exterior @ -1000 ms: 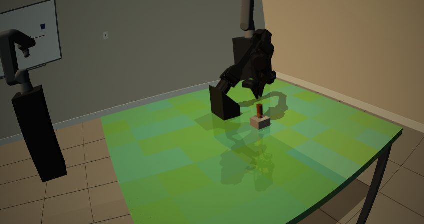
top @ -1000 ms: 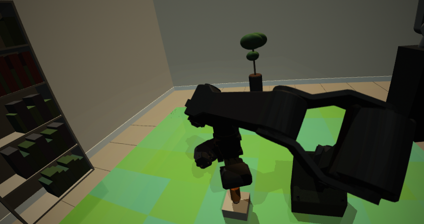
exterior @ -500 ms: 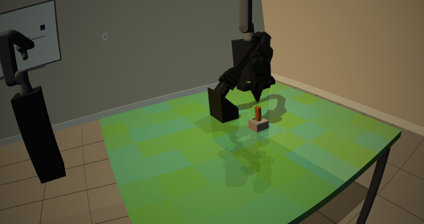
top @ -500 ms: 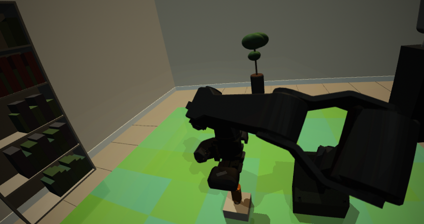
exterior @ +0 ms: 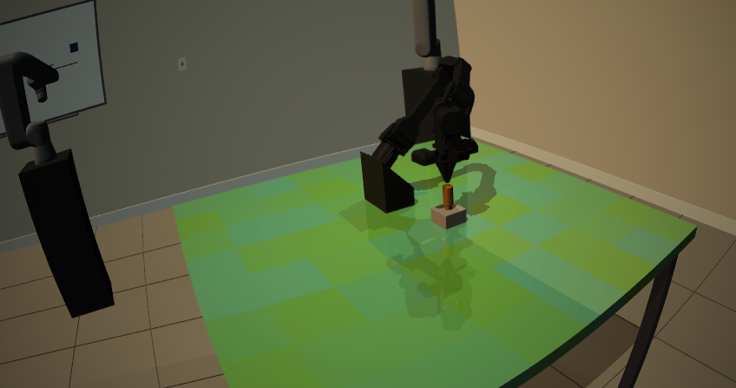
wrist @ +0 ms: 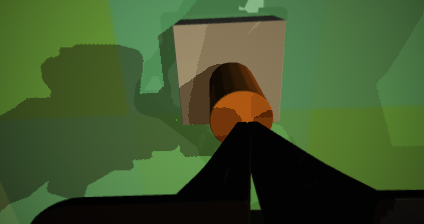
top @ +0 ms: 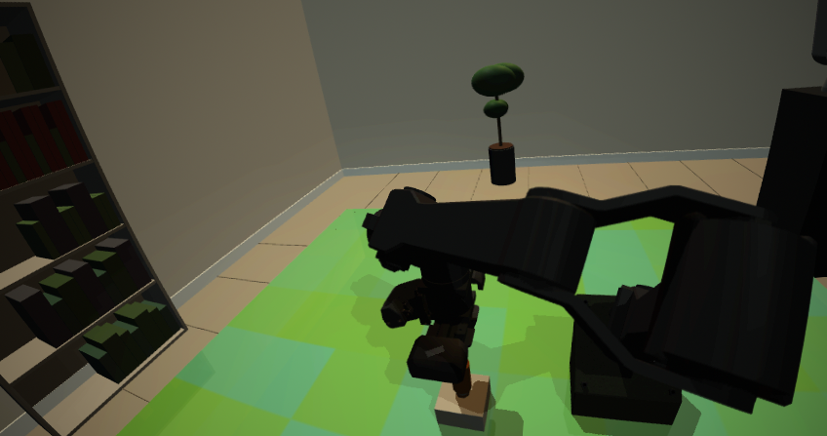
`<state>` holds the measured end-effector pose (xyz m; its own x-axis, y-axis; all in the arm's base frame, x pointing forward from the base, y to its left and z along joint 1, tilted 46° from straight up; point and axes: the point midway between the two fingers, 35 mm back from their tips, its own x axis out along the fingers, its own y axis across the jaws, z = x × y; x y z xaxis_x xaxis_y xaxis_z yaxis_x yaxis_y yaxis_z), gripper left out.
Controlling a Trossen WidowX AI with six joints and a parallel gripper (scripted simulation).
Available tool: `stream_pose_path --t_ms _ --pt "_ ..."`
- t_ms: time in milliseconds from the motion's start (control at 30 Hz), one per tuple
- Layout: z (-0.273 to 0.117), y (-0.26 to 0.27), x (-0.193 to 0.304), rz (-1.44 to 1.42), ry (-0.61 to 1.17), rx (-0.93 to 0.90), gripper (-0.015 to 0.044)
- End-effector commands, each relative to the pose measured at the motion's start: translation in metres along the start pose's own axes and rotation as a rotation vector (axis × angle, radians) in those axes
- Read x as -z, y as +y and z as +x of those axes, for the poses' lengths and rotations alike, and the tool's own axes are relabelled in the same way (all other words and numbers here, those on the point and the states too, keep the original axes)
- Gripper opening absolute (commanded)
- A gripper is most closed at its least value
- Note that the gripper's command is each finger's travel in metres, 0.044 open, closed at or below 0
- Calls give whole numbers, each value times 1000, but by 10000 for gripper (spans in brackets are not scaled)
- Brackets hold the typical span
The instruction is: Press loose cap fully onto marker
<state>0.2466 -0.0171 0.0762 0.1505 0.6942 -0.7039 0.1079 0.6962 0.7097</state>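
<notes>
A robot's closed, empty pincer (top: 464, 368) (exterior: 447, 180) (wrist: 246, 132) points down just above an orange cap (top: 462, 382) (exterior: 447, 196) (wrist: 239, 106) upright over a pale block (top: 461, 416) (exterior: 448, 217) (wrist: 240, 44), nearer the table's (top: 260, 385) (exterior: 289, 332) (wrist: 360, 159) far corner than its front edge.

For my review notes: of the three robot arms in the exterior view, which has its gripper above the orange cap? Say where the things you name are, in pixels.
The black one standing on the table (exterior: 268, 301).

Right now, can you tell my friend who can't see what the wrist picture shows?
Shut black gripper fingers point at the round top of an upright orange cap, which stands over a square beige holder block on a green patchwork table.
</notes>
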Motion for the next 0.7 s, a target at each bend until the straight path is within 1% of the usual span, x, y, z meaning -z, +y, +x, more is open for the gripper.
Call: stream_pose_path --t_ms 0,400,433,600,667 --pt "6 1 0 3 -1 -5 0" --pt "21 1 0 3 -1 -6 0" --pt "16 -1 -1 0 -7 1 0" --pt "16 -1 -1 0 -7 1 0" --pt "7 -1 -3 1 -8 4 0"
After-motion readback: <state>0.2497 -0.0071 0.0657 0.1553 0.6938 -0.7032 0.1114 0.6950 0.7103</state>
